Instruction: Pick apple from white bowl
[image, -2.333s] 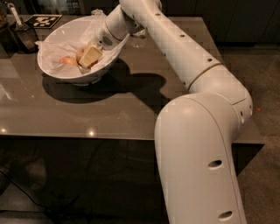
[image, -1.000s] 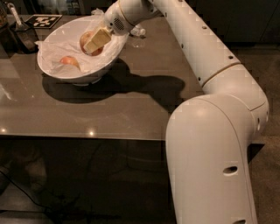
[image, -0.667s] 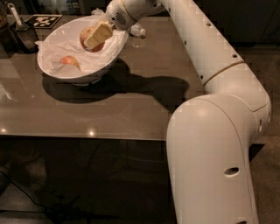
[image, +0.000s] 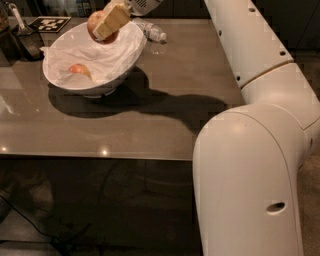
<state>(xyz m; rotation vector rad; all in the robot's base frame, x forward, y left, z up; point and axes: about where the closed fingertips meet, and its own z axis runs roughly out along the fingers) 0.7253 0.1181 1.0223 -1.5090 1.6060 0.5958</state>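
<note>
The white bowl (image: 60, 80) stands on the table at the back left, tilted, lined with crumpled white paper. One apple (image: 78, 70) lies inside it at the left. My gripper (image: 106, 25) is at the top of the view, above the bowl's far rim, shut on a second reddish apple (image: 96, 22) that it holds clear of the paper. The beige finger pad (image: 113, 20) covers the apple's right side.
A clear plastic bottle (image: 151, 32) lies on the table behind the bowl. A dark holder with a utensil (image: 24, 40) and a marker card (image: 49, 23) are at the back left. My white arm (image: 260, 150) fills the right side. The table's front edge (image: 100, 156) runs across the middle.
The gripper has risen from inside the bowl to above its far rim, carrying the apple up with it. The other apple and the bowl have stayed put.
</note>
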